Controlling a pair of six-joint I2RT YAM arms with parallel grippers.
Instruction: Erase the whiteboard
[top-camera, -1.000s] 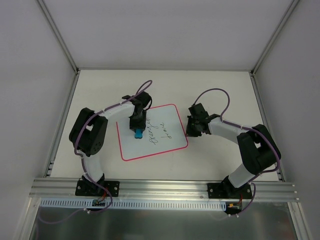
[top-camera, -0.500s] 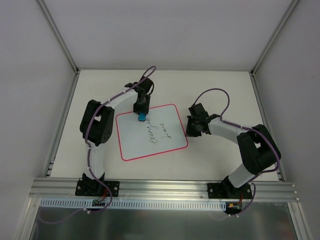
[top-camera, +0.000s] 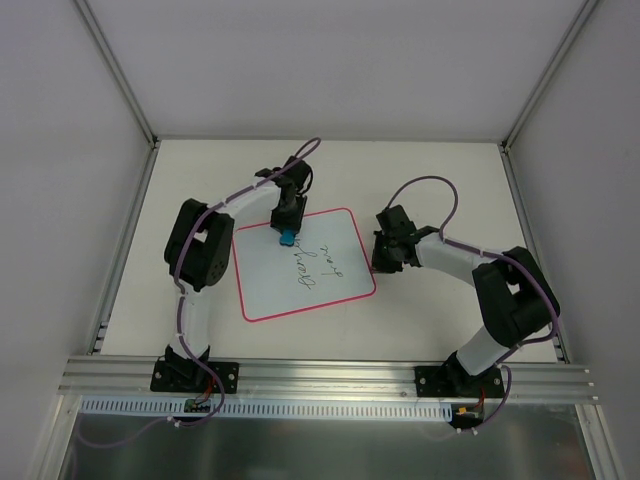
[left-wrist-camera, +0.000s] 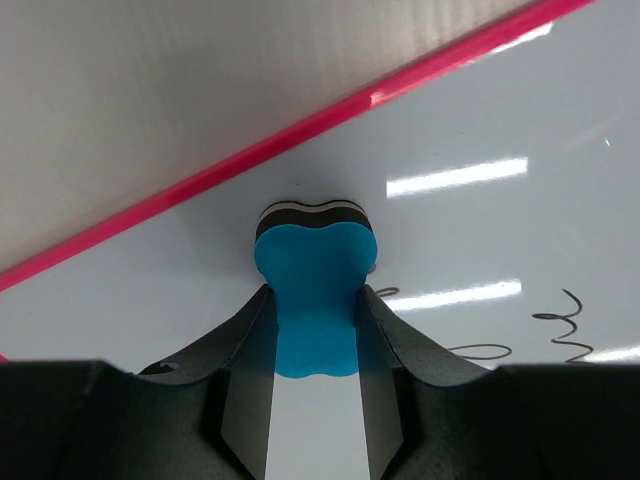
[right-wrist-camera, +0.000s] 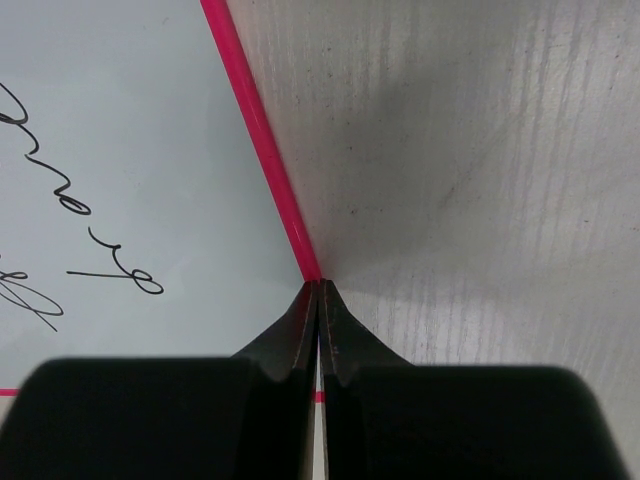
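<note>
Left gripper (left-wrist-camera: 315, 300) clamps a small blue foam eraser (left-wrist-camera: 313, 262) against the white, pink-bordered rectangular whiteboard (top-camera: 268, 285). The board lies flat on the pale table (top-camera: 440, 180), its long axis left-right with the right end skewed farther. Dark scribbles cross its middle. Right gripper (right-wrist-camera: 318, 290), pinched closed, touches its right border.

White arms (top-camera: 186, 325), black jaws, purple cables (top-camera: 430, 182).

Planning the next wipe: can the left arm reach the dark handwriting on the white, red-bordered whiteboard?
Probably yes. The left gripper holds the blue eraser block near the far edge of the whiteboard; the handwriting lies close beside it, nothing between.
</note>
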